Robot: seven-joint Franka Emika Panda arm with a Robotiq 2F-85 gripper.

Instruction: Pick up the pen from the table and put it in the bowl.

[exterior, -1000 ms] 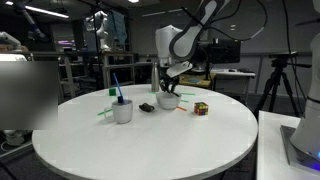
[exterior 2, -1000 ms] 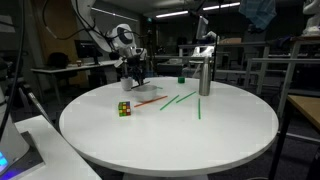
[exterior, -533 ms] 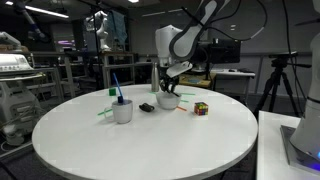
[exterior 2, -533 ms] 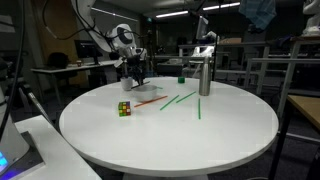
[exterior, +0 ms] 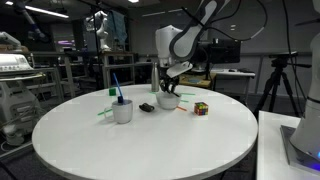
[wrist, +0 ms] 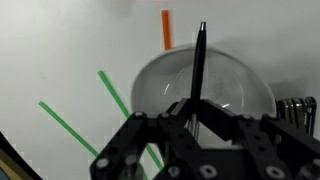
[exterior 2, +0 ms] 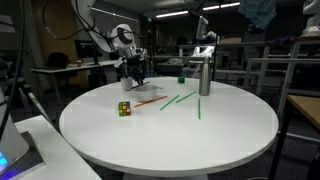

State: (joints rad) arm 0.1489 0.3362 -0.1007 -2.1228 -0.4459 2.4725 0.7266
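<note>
In the wrist view my gripper (wrist: 192, 108) is shut on the thin black pen (wrist: 198, 62), which sticks out from the fingers over the small white bowl (wrist: 240, 85) directly below. In both exterior views the gripper (exterior: 166, 78) hangs just above the bowl (exterior: 168, 100) at the far side of the round white table (exterior: 150, 140). From the opposite side, the gripper (exterior 2: 135, 68) and the bowl (exterior 2: 137, 82) show small at the table's (exterior 2: 170, 135) back left. The pen is hard to make out in the first exterior view.
Green sticks (wrist: 120, 100) and an orange stick (wrist: 166, 30) lie beside the bowl. A white cup (exterior: 122, 110) with a blue pen stands left, a colour cube (exterior: 201, 108) right of the bowl, a dark object (exterior: 147, 107) between. A metal cylinder (exterior 2: 204, 75) stands at the back.
</note>
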